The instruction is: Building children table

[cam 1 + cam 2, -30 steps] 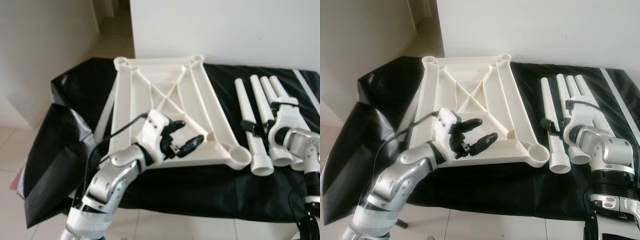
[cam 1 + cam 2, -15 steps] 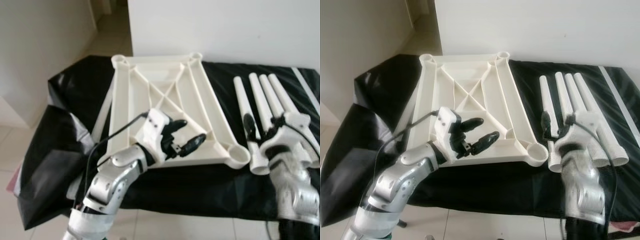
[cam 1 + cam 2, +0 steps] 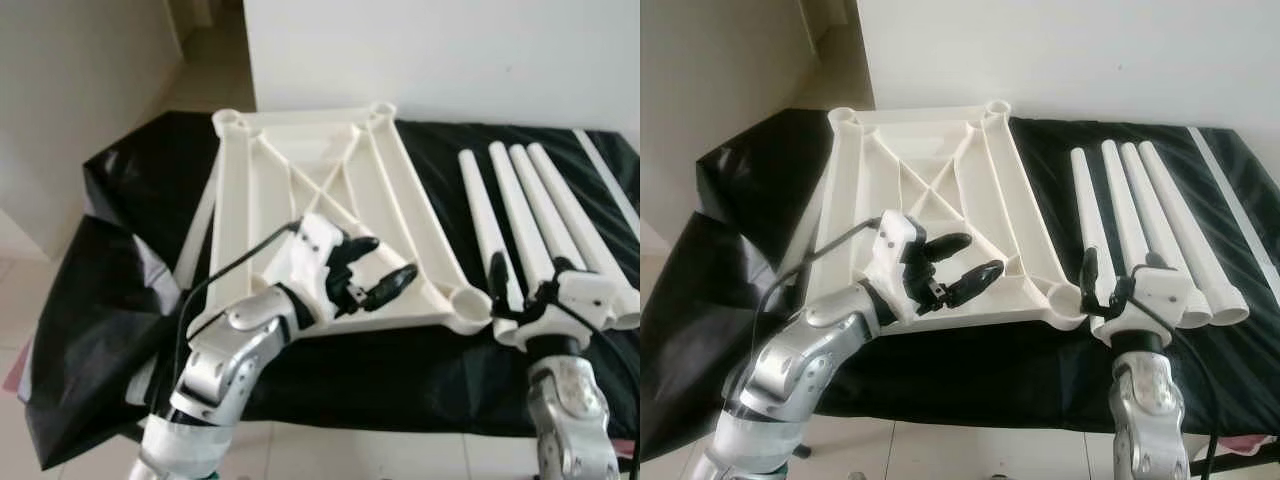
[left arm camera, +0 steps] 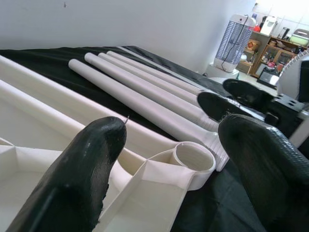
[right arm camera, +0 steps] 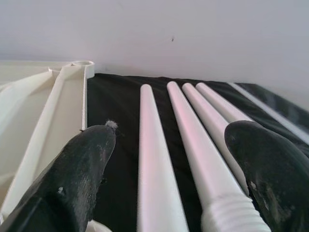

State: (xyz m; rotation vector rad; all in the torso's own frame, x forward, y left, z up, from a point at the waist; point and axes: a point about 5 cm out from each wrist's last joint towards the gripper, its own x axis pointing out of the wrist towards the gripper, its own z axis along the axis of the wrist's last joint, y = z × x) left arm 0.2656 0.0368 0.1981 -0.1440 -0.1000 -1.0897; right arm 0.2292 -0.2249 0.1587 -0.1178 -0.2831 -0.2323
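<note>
On a black-covered surface (image 3: 120,300) against a white wall (image 3: 450,50): tabletop (image 3: 300,190) lying underside up, four legs (image 3: 530,215) side by side to its right. Left gripper (image 3: 372,270) spread above near edge; right gripper (image 3: 1105,282) spread at leg ends, contact unclear

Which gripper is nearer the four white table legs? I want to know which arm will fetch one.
Right. The right gripper hovers open at the near ends of the table legs; the left gripper sits over the tabletop frame.
</note>
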